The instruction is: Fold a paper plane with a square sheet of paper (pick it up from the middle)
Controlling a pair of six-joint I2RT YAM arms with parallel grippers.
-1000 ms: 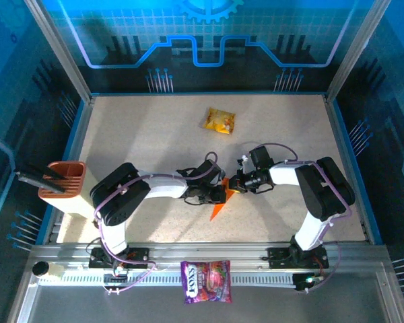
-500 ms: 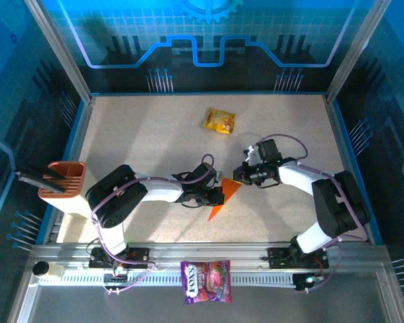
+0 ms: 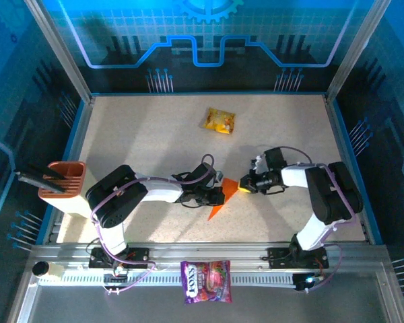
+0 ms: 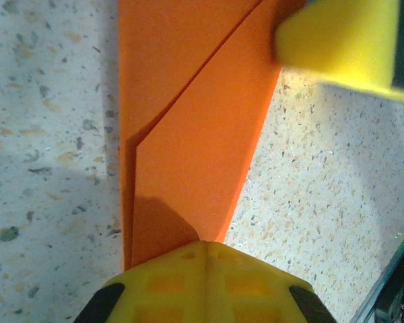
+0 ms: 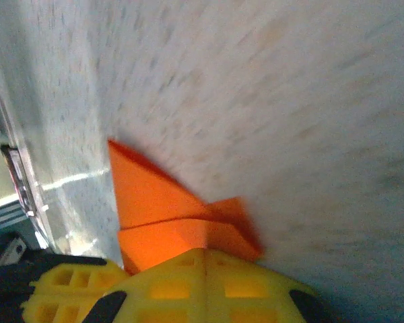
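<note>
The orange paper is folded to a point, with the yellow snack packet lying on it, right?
No. The orange paper is folded to a point, but the yellow snack packet lies apart, farther back on the table; the top view shows it.

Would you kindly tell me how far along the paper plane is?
Done: the paper is folded into a narrow pointed shape with overlapping flaps, flat on the table. In hand: both arms' shut jaws rest their tips on it, seemingly pressing creases. Left: it is not a finished dart yet; wing folds and letting go probably remain.
</note>
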